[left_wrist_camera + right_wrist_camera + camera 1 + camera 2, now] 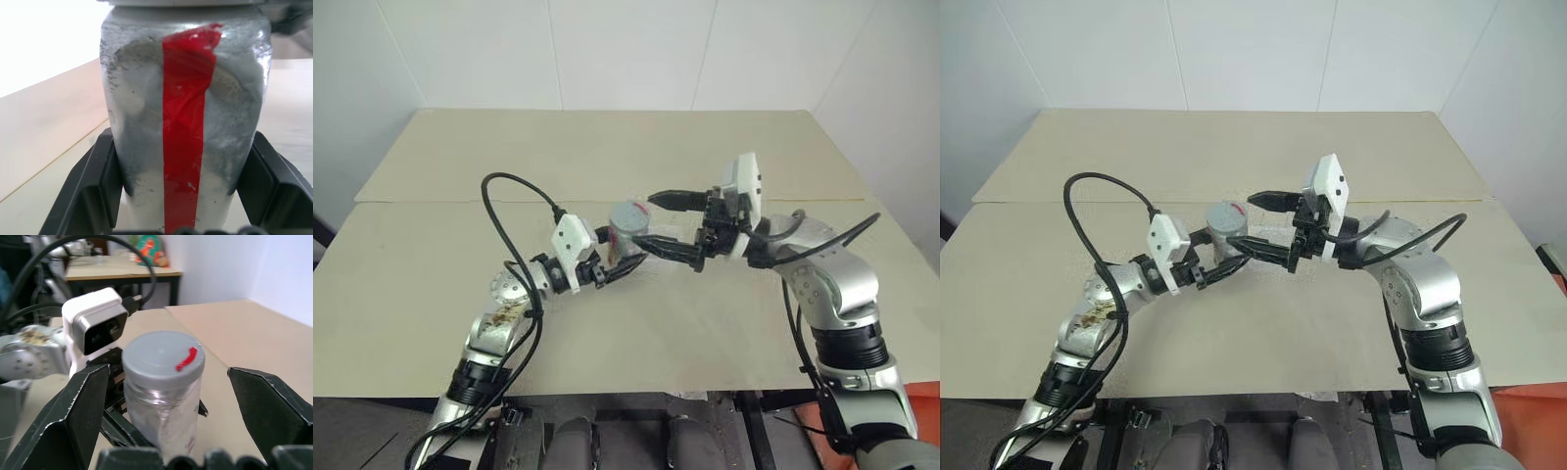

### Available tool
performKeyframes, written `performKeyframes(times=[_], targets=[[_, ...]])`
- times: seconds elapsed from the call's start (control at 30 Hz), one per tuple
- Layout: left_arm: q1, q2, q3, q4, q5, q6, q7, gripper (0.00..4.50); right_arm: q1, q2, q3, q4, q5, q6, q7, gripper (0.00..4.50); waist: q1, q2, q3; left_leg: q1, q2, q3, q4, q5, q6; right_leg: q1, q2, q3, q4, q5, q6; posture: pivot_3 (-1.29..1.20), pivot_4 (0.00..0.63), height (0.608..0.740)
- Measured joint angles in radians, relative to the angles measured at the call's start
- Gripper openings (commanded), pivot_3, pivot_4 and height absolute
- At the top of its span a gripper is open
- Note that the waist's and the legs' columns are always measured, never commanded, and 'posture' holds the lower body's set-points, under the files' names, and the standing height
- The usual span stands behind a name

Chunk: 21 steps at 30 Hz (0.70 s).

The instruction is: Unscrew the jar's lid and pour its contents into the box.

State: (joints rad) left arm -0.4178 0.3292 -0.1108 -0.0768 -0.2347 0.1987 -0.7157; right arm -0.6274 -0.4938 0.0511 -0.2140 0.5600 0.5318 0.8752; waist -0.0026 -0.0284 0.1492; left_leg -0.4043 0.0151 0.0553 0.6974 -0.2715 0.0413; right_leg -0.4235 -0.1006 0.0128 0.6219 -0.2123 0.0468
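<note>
The jar (pixel 626 231), silvery-grey with a red stripe (pixel 186 122), is held upright above the table with my left gripper (pixel 619 257) shut on its lower body. Black fingers (pixel 93 186) press both of its sides. The flat grey lid (pixel 163 357) sits on top of the jar, with a bit of red tape on it. My right gripper (pixel 646 221) comes in level from the right and stands open. One finger (pixel 73 416) is on each side of the lid, and both are clear of it. The jar's clear wall shows the grey contents. The box is hidden.
The beige table (pixel 607 147) stretches wide behind and to both sides of the arms, with a seam (pixel 431 202) across its middle. A black cable (pixel 509 196) loops above the left forearm. White walls close in behind the table.
</note>
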Motion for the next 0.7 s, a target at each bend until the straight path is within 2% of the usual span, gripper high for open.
performKeyframes(times=[0.23,0.4,0.7], targets=[[-0.04,-0.097,-0.02,0.086,0.125,0.004,0.194,2.79,0.019,0.087,0.013,-0.059,-0.137,0.009,-0.251,4.47,0.002,0.0,0.0,-0.001,0.0,0.0,0.0,0.0,0.0,-0.001,0.0,0.0,0.0,0.0,0.0,0.0,0.15,0.74],[-0.054,-0.114,-0.022,0.095,0.138,0.006,0.226,2.79,0.019,0.145,0.053,-0.111,-0.188,0.045,-0.363,4.47,0.001,0.0,0.0,0.0,0.0,0.0,0.0,0.0,0.0,-0.001,0.0,0.0,0.0,0.0,0.0,0.0,0.15,0.74],[-0.064,-0.119,-0.022,0.109,0.138,0.009,0.234,2.79,0.021,0.208,0.095,-0.121,-0.266,0.083,-0.475,4.47,-0.002,0.0,0.0,0.0,0.0,0.0,0.0,0.0,0.0,-0.001,0.0,0.0,0.0,0.0,0.0,0.0,0.15,0.74]])
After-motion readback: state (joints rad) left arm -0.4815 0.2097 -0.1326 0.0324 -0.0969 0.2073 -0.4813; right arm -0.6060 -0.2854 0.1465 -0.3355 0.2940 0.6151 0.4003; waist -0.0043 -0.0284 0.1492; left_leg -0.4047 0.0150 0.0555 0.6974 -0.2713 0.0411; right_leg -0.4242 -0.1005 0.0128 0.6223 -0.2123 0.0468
